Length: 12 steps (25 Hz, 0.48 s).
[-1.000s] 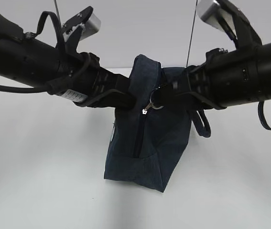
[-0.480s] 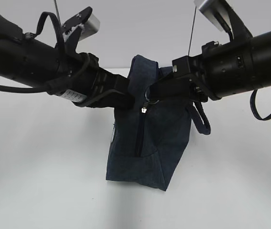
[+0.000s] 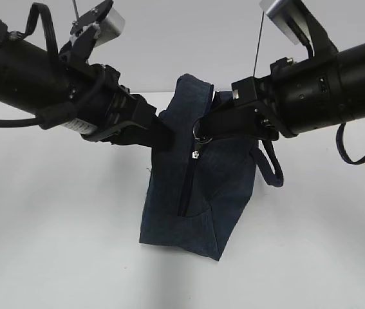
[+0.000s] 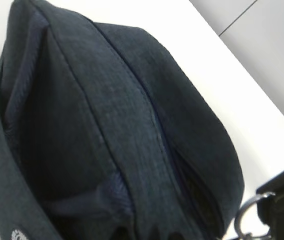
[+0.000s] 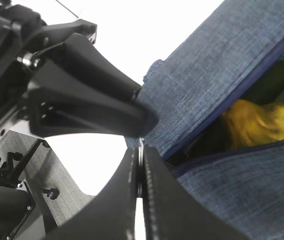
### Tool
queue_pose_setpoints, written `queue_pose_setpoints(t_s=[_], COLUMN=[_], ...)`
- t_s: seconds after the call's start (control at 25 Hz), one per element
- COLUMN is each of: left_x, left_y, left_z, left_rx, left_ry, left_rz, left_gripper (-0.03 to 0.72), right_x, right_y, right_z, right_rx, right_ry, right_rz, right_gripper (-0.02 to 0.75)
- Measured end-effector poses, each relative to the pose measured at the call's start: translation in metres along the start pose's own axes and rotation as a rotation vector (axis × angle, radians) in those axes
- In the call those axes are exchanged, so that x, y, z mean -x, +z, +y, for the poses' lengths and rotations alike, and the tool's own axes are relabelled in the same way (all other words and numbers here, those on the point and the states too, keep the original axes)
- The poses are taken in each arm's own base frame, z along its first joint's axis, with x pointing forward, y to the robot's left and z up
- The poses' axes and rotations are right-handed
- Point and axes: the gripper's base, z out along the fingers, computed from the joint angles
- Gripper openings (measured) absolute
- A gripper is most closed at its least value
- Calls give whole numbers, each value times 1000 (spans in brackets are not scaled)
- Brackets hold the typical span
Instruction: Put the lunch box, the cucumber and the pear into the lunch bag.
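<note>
The lunch bag point(image 3: 192, 187) stands upright near the middle of the white surface point(image 3: 53, 225), its dark navy fabric pulled up into a peak at the top and its zipper point(image 3: 187, 187) running down the near face. The metal ring pull point(image 3: 201, 132) hangs at the top of that zipper, and the right end effector point(image 3: 203, 127) comes in from the right with its fingers pressed together on the ring — in the right wrist view the two fingers point(image 5: 154, 200) meet with only a thin line between them, the ring caught there. Through the parted zipper in that same view, the pear point(image 5: 262, 122) shows as a yellow-orange shape inside the bag, with a dark green form just above it that may be the cucumber point(image 5: 272, 82); the lunch box cannot be made out. The left end effector point(image 3: 167, 136) reaches in from the left and is pinched narrowly on the bag's fabric at its upper left edge, its tapered fingers point(image 5: 96, 107) closing to a point against the cloth. The bag's loop handle point(image 3: 269, 164) droops on the right side, below the right arm. The left wrist view is filled by the bag's dark top, close up.
</note>
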Motion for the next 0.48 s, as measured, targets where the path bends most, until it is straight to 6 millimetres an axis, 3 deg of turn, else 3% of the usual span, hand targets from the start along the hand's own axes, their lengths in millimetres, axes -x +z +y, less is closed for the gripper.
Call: queue_pose_setpoints(t_s=[0.12,0.2,0.48], left_x=[-4,-10,-19], left_y=[0,2,12], left_z=[-1,1,8], left_rx=[-11,-4,-3], left_ry=[12,24,16], left_rz=[34,61,120], left_gripper=[276,307,288], right_x=[0,1,1], right_y=[0,0,0], right_z=[0,0,0], right_rx=[1,0,1], right_ry=[1,0,0], right_rz=[-1,-4,-2], right_gripper=[6,6,6])
